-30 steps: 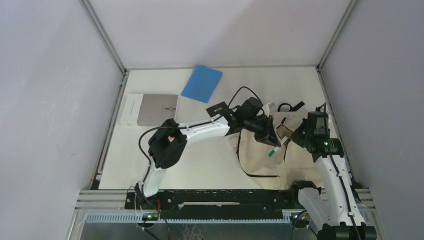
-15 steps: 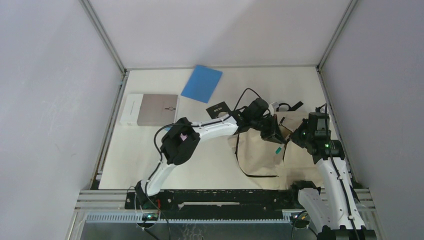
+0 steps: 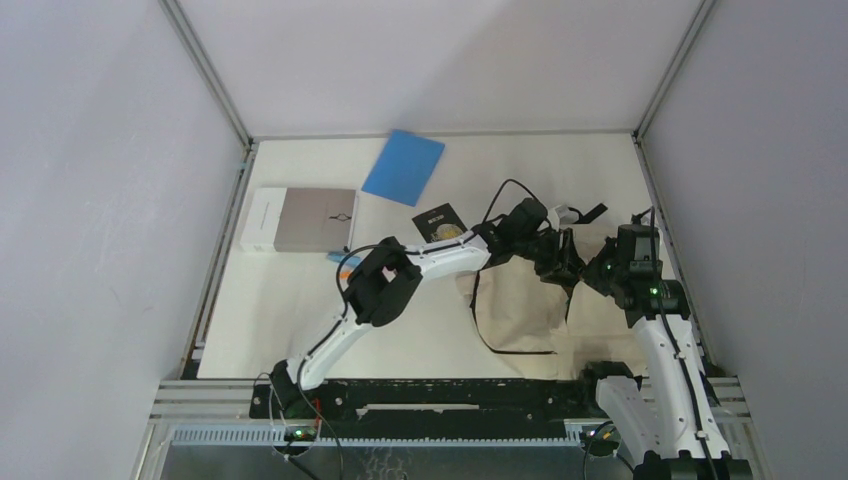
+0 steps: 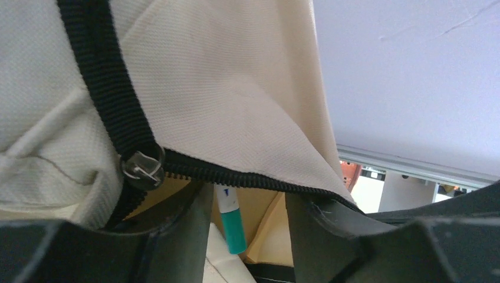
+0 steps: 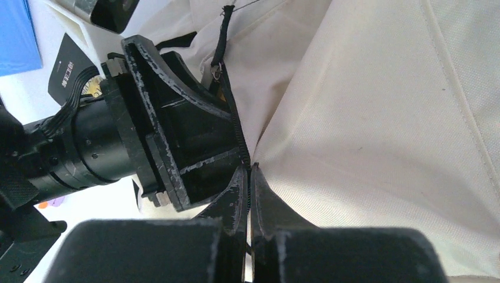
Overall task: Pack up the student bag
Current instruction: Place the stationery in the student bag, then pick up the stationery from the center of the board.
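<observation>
The student bag [image 3: 515,310], cream fabric with black zipper lines, lies at the right of the table. My left gripper [image 3: 562,262] is pushed into its mouth. In the left wrist view the left gripper [image 4: 247,200] stands open under the zipper edge. A white marker with a teal cap [image 4: 233,224] hangs between the fingers, pointing into the tan lining; it lies close to the left finger and clear of the right one. My right gripper [image 5: 250,177] is shut on the bag's black zipper edge and holds the bag [image 5: 365,118] open beside the left gripper [image 5: 171,135].
A blue notebook [image 3: 403,167] lies at the back. A grey and white book [image 3: 300,218] sits at the left. A black booklet [image 3: 437,220] lies just behind the left forearm. A metal zipper pull [image 4: 141,167] hangs at the opening's left end.
The left arm has stretched rightward, carrying the marker into the bag's mouth, and its gripper has opened off it. The marker no longer shows from above. The right gripper has stayed put.
</observation>
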Controlling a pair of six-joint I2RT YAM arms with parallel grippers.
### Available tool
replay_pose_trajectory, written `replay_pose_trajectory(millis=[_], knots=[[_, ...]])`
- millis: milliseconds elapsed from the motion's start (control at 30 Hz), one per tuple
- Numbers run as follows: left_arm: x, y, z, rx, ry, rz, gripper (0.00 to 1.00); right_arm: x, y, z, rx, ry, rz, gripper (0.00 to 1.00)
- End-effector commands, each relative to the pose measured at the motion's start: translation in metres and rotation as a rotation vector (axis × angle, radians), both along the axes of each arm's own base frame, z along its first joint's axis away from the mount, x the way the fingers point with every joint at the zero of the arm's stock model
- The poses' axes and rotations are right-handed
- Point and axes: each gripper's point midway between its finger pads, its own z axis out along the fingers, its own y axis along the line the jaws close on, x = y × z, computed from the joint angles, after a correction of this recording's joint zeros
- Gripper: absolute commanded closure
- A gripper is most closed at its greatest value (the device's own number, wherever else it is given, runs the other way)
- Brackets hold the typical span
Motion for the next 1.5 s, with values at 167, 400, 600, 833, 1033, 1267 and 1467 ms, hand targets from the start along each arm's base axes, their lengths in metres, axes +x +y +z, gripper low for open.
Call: replay_pose_trajectory(millis=[167, 400, 600, 833, 1033, 1267, 1467], knots=[[-0.008, 0.010, 0.051, -0.089, -0.168, -0.057, 0.45, 0.012, 0.007, 0.005, 0.037, -0.051, 0.019, 1.00], [-0.013, 0.025, 0.057, -0.057, -0.228, -0.065, 0.78, 0.011, 0.007, 0.007, 0.034, -0.061, 0.020, 1.00], [-0.022, 0.043, 0.057, -0.014, -0.262, -0.102, 0.84, 0.010, 0.007, 0.008, 0.033, -0.063, 0.016, 1.00], [-0.040, 0.099, 0.060, 0.077, -0.432, -0.169, 0.68, 0.009, 0.007, 0.009, 0.032, -0.070, 0.018, 1.00], [-0.023, 0.189, 0.038, 0.372, -0.628, -0.117, 0.59, 0.010, 0.008, 0.011, 0.035, -0.078, 0.032, 1.00], [0.042, 0.277, 0.028, 0.633, -0.862, 0.070, 0.54, 0.010, 0.011, 0.012, 0.043, -0.084, 0.043, 1.00], [0.089, 0.282, 0.006, 0.738, -0.950, 0.090, 0.57, 0.010, 0.012, 0.013, 0.047, -0.088, 0.052, 1.00]])
